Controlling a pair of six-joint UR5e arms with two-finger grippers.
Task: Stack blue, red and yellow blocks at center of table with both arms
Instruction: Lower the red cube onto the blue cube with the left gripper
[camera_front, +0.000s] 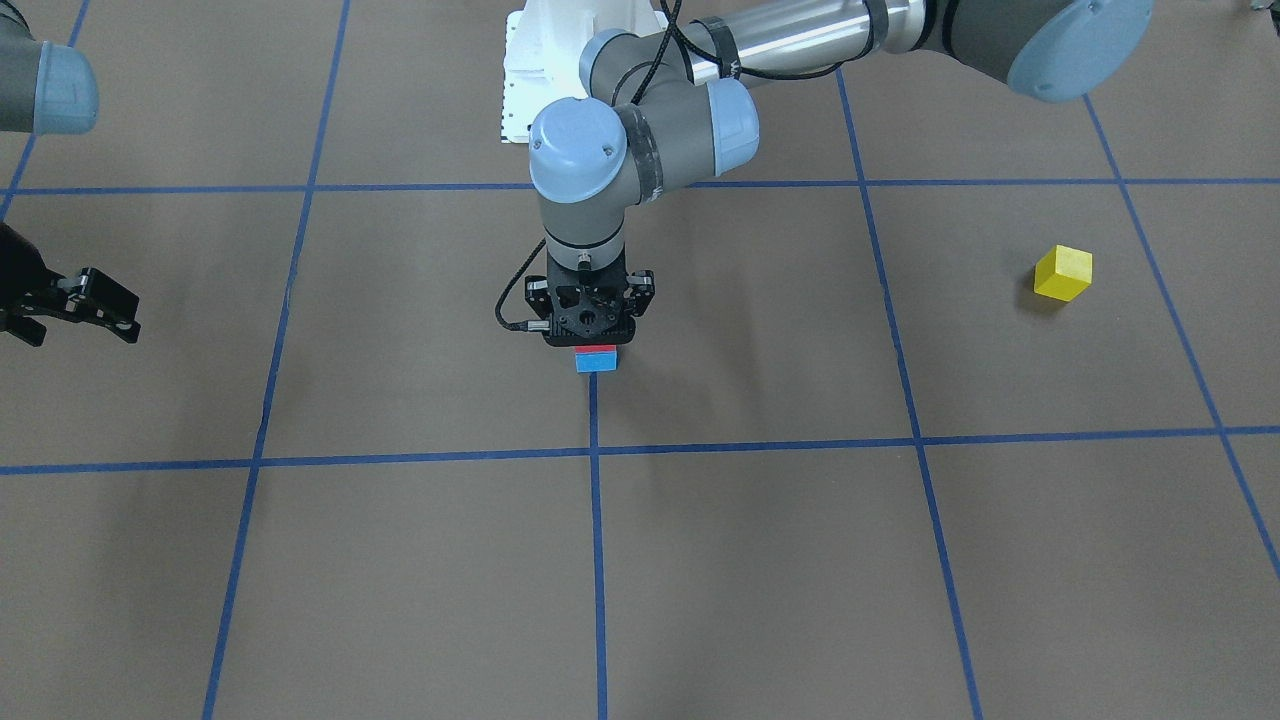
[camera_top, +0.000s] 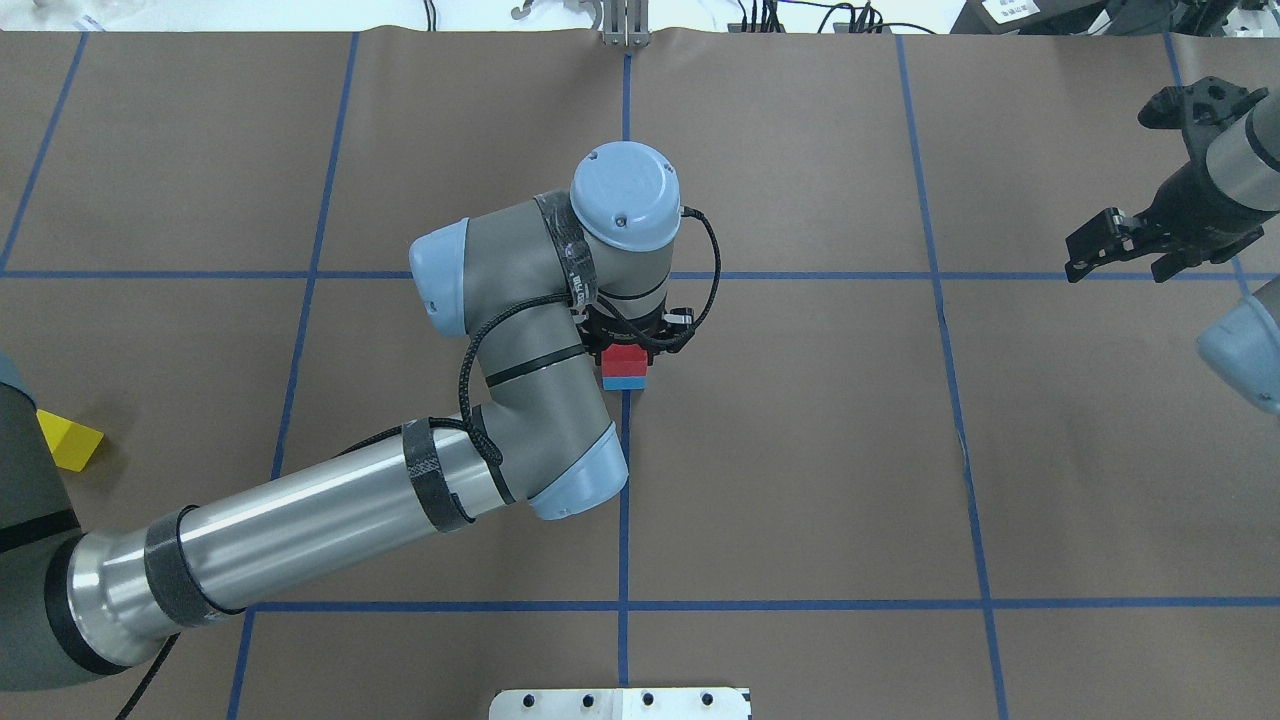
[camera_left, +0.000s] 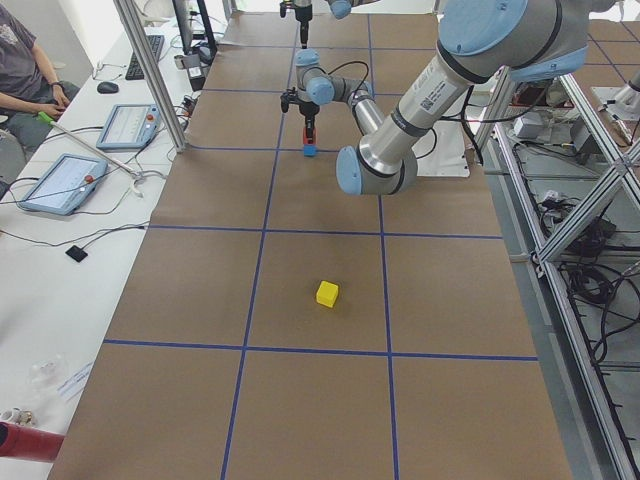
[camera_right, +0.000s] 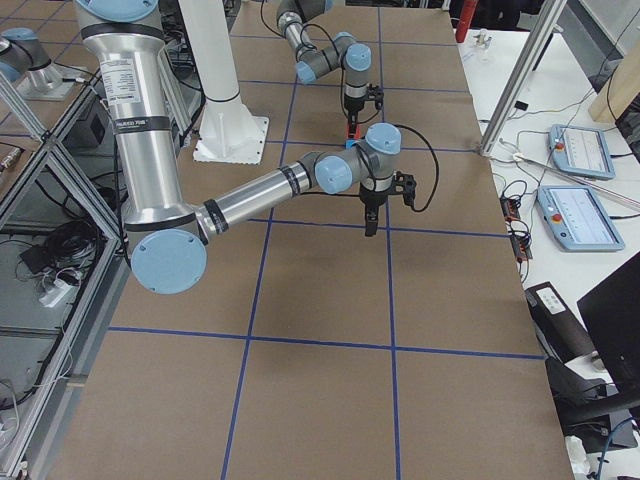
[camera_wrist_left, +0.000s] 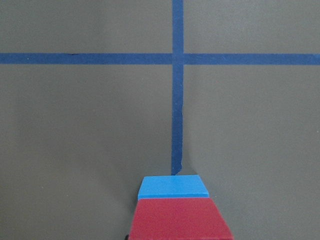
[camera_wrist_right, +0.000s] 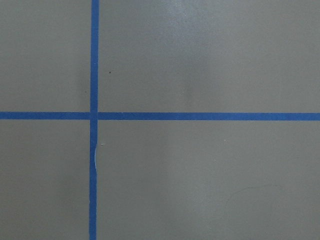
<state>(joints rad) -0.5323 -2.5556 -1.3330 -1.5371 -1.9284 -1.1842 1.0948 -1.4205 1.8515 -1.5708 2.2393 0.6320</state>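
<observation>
Tabletop (camera_front: 800, 560); red block (camera_top: 624, 357) atop blue block (camera_top: 625, 381), upright

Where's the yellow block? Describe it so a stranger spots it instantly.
Start at the brown table with its blue tape grid. Go to the robot's left side, away from the red-on-blue stack. The yellow block sits alone there, the only yellow cube.

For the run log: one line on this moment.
left gripper at red block, grip unclear | red on blue block | yellow block apart | right gripper open
</observation>
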